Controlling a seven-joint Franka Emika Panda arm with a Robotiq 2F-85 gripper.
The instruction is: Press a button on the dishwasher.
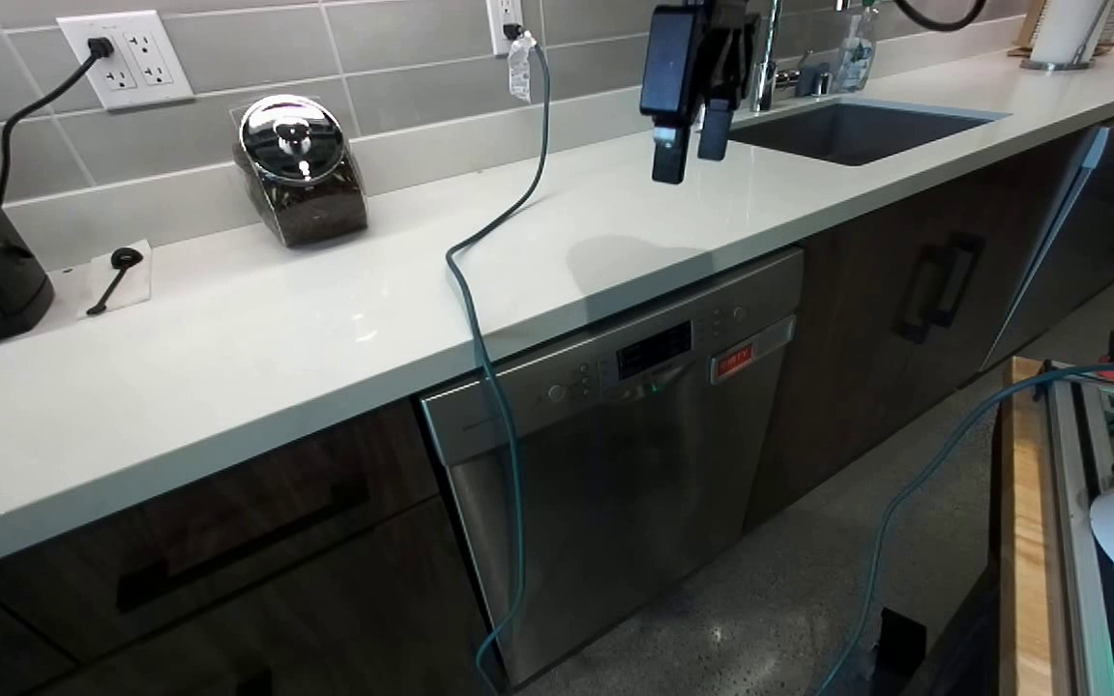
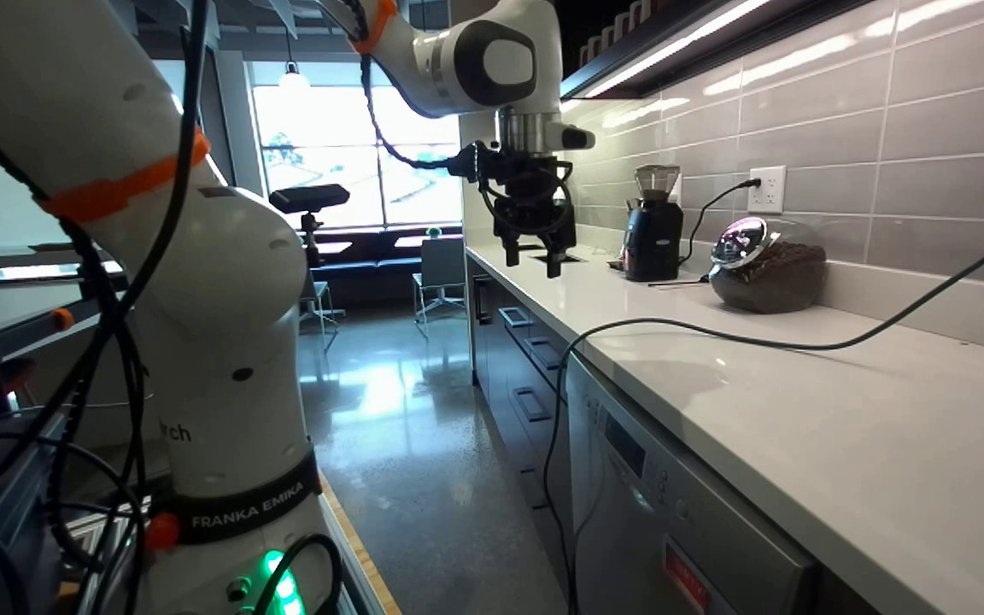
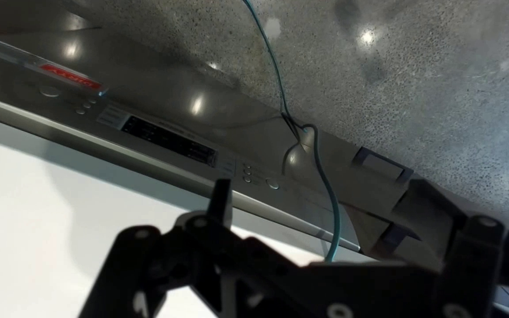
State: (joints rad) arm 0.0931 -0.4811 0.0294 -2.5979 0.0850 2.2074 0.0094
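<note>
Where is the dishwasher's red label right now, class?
In an exterior view, the red label sits on the dishwasher, just right of its dark display, below the countertop.

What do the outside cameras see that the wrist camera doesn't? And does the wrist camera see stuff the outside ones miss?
Only the exterior views: both show the shiny-lidded jar and a wall outlet. An exterior view also shows the sink.

Only the wrist view: the round bolts on the gripper, which can't be made out from outside.

All of them share: the dishwasher with its red sign, the long cord hanging down in front of it, the white counter and the gripper itself.
</note>
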